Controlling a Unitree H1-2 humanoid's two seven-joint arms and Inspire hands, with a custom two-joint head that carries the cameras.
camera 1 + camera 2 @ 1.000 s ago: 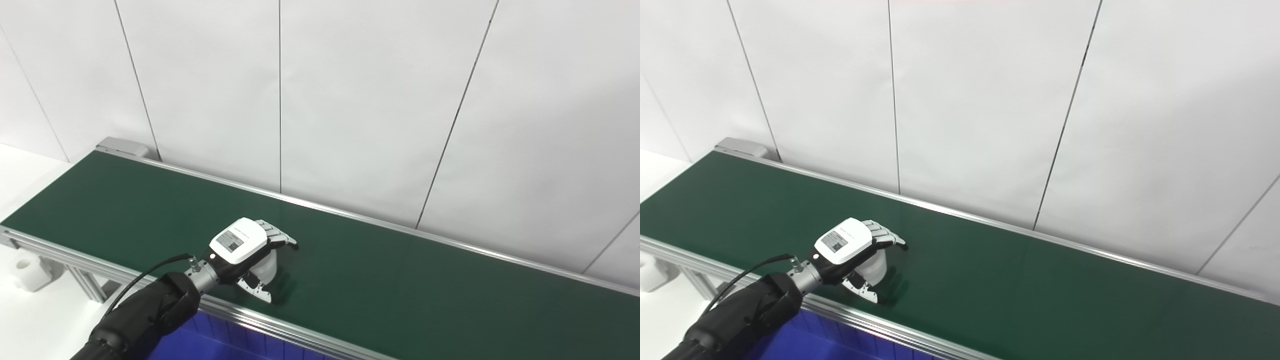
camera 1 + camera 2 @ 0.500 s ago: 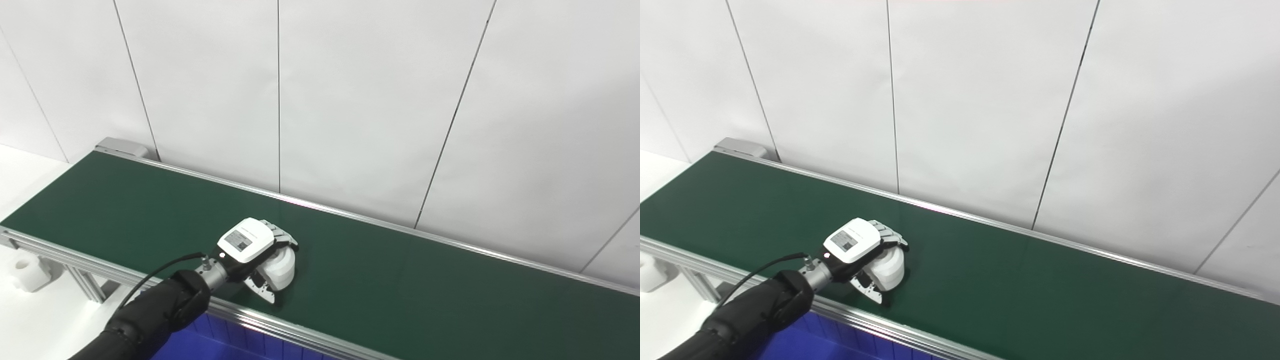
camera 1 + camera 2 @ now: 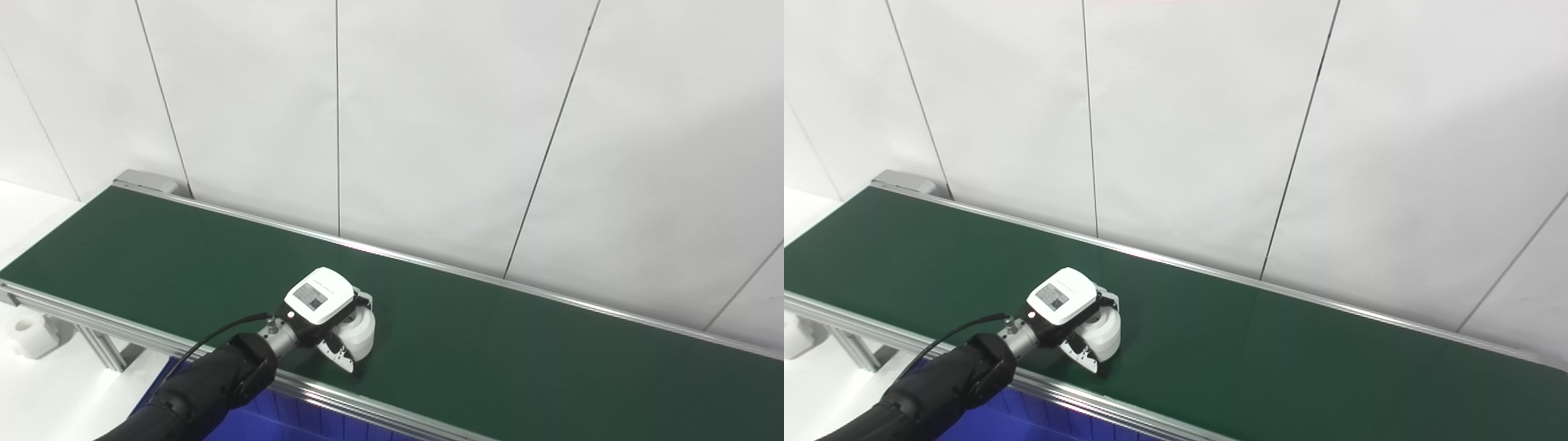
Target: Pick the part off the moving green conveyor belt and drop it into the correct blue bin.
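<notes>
Matte green belt [image 3: 490, 343], left hand [image 3: 327, 312] wrapping smooth white cylindrical part [image 3: 361, 327]

Illumination is bright, even and diffuse; no single source is identifiable. The white wall panels [image 3: 441, 122] are close to overexposed, with soft grey gradients toward the right. The green conveyor belt [image 3: 520, 361] is matte and shows a faint pale sheen along its far edge near the aluminium rail [image 3: 429, 264]. A short, soft shadow lies on the belt beside the left hand [image 3: 334, 318]. Focus is acceptable throughout; fine detail is slightly soft. The label on the hand is unreadable.
</notes>
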